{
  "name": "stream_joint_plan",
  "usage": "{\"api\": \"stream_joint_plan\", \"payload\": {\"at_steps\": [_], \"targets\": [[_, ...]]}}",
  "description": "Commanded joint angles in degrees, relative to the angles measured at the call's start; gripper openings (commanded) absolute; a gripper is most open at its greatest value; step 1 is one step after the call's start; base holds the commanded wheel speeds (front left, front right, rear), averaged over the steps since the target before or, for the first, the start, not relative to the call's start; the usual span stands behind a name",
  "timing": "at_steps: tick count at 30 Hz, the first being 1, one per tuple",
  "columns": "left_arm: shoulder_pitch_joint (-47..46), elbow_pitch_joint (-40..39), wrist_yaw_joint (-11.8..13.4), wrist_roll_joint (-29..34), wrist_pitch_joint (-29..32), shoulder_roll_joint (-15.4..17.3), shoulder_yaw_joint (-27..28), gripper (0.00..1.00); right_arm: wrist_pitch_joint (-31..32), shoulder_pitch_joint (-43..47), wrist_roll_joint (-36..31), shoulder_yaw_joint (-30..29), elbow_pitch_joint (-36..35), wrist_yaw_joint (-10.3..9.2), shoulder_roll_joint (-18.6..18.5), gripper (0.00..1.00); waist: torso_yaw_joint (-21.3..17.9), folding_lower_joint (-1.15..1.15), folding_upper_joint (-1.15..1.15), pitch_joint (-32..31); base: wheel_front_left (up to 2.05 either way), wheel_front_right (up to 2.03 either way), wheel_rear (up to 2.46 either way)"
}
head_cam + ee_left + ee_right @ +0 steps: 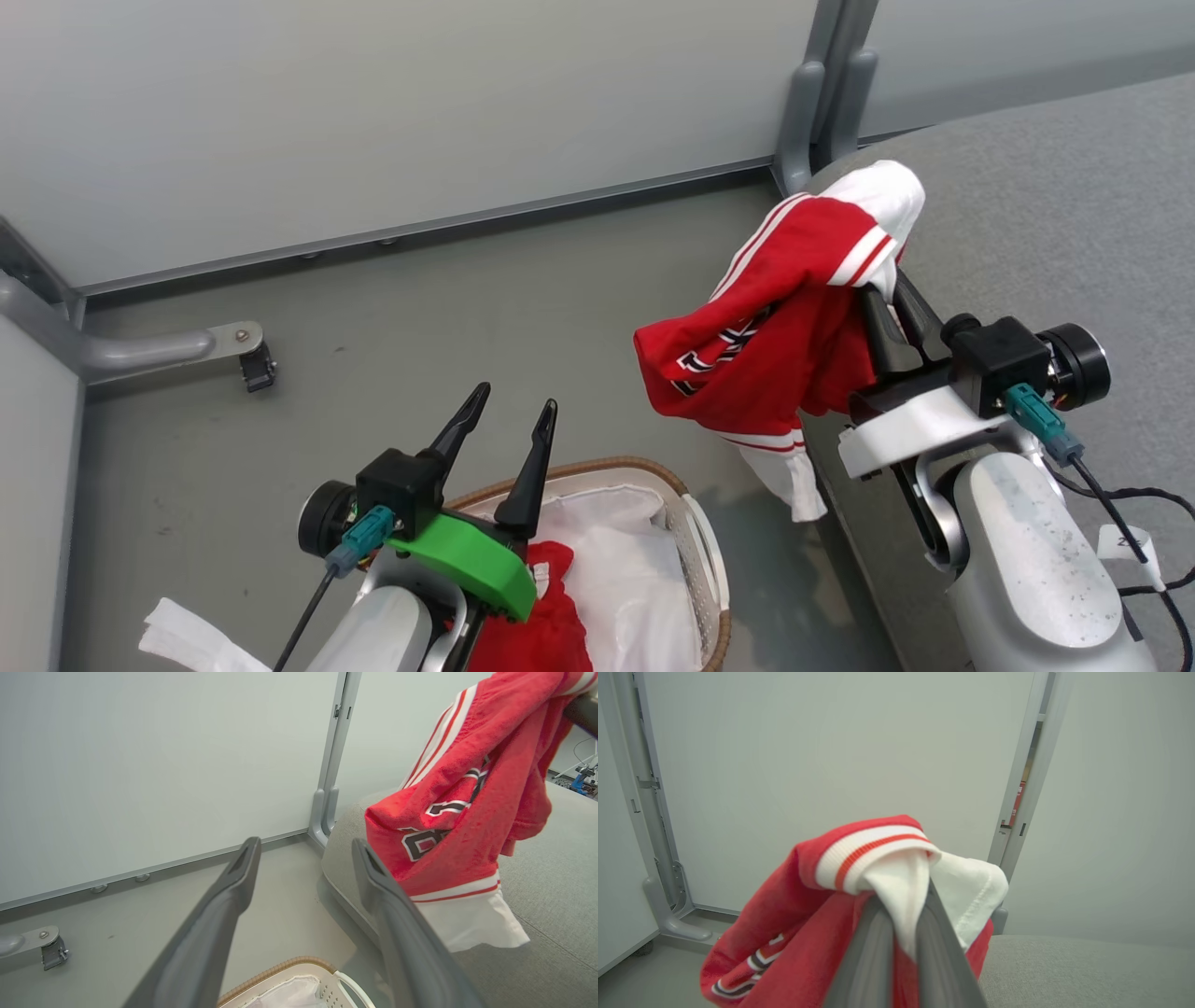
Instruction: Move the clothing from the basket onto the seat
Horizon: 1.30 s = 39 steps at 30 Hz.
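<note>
My right gripper [887, 289] is shut on a red jersey [775, 345] with white trim and dark lettering, holding it in the air over the left edge of the grey seat [1055, 215]. The right wrist view shows its white fabric pinched between my right fingers [873, 933], and the jersey [784, 933] drapes to the left. In the left wrist view the jersey [467, 807] hangs above the seat [551, 914]. My left gripper [513, 406] is open and empty above the basket [695, 551], where another red garment [546, 616] lies on the white liner [625, 569].
Grey partition panels [373, 112] with a metal post [803, 103] stand behind. A metal foot with a caster [247, 359] juts from the left panel onto the grey floor [523, 317]. A white tag on my left arm shows at the lower left.
</note>
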Motion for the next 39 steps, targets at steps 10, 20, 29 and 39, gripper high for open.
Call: {"api": "stream_joint_plan", "payload": {"at_steps": [10, 20, 29, 39], "targets": [[-1.85, -0.02, -1.02, 3.06, -0.05, -0.41, 0.93, 1.00, -0.14, -2.21, 1.05, -2.71, -0.62, -0.08, -0.20, 0.00, -13.11, 0.00, 0.00, 5.87, 0.00, 0.00, 0.00], [-4.55, 1.92, -1.58, 4.71, -0.04, 0.85, -0.54, 1.00, -0.14, -1.48, 3.73, -5.09, -0.67, -0.08, -0.15, 0.00, -23.63, 0.00, 0.00, 10.01, 0.00, 0.00, 0.00], [-6.58, 2.97, -1.83, 5.18, -0.05, 1.47, -2.28, 1.00, -0.13, -2.60, 4.82, -5.87, 1.08, -0.08, -0.13, 0.00, -26.52, 0.00, 0.00, 11.99, 0.00, 0.00, 0.00], [-9.31, 2.13, -1.95, 5.68, 0.78, 2.07, -4.11, 1.00, -0.14, -14.04, 0.11, -9.51, 3.25, -0.08, -0.16, 0.00, -23.32, 0.00, 0.00, 15.95, 0.00, 0.00, 0.00]]}}
